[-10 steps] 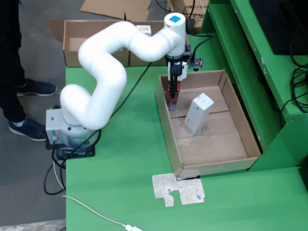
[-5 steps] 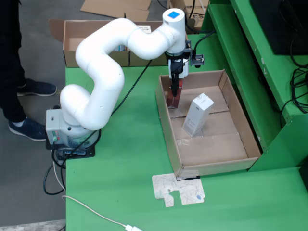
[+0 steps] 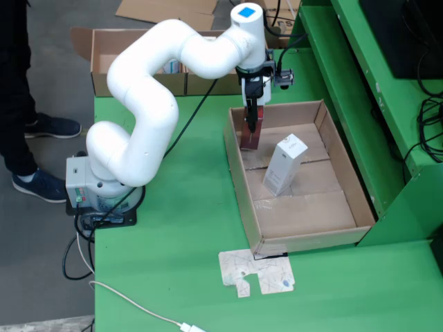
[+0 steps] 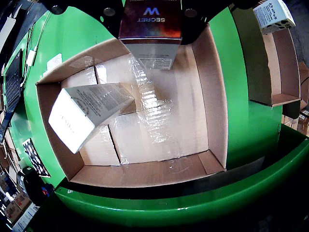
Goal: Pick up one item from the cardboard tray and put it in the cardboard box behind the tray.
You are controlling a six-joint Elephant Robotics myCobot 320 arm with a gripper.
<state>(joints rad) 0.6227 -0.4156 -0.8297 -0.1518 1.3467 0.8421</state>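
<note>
A shallow cardboard tray (image 3: 311,239) lies on the green table. Over its far left corner my gripper (image 3: 250,130) is shut on a small dark red carton (image 3: 250,140), held upright just above the tray floor. In the wrist view this carton (image 4: 150,30) fills the top centre, with "SECRET" printed on it, above the tray's bare floor (image 4: 178,111). A white carton (image 3: 285,164) leans tilted in the tray's middle; it appears as the white carton (image 4: 89,114) at the left of the wrist view. The cardboard box (image 3: 104,84) stands behind, off the table's far edge.
That box (image 4: 280,67) holds a white carton (image 4: 273,14). A flattened printed carton piece (image 3: 257,273) lies in front of the tray. A white cable (image 3: 138,309) crosses the near table. A person's legs (image 3: 21,90) stand at left. A green frame (image 3: 360,90) rises at right.
The gripper has risen a little with the dark red carton and drifted slightly toward the tray's far edge. The white carton has not moved.
</note>
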